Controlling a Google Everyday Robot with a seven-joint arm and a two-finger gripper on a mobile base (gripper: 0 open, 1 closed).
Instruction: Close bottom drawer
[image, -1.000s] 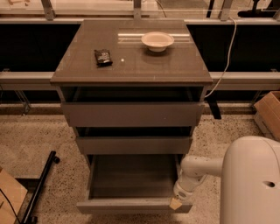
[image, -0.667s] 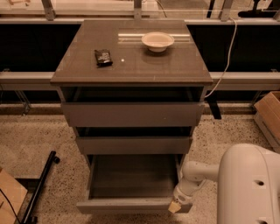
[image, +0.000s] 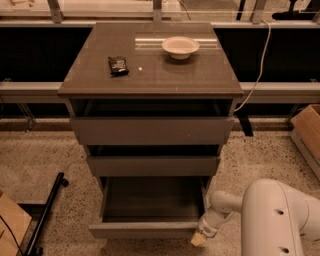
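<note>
The bottom drawer (image: 145, 229) is the lowest of three grey-brown drawers and stands pulled far out, its shallow box empty. Its flat front runs along the lower edge of the camera view. My gripper (image: 199, 239) sits at the right end of that front, right at the drawer's right corner, on the end of the white arm (image: 225, 207) that comes in from the lower right. The middle drawer (image: 152, 165) and the tall top drawer (image: 150, 130) stand slightly out.
On the cabinet top (image: 190, 75) lie a white bowl (image: 180, 47) and a dark packet (image: 118, 65). A black pole (image: 47, 210) lies on the floor at left. Cardboard boxes stand at right (image: 307, 127) and lower left (image: 10, 225). A cable (image: 257, 65) hangs at right.
The arm and the gripper have shifted slightly down and left along the drawer's right front corner. The drawer looks slightly less far out than before.
</note>
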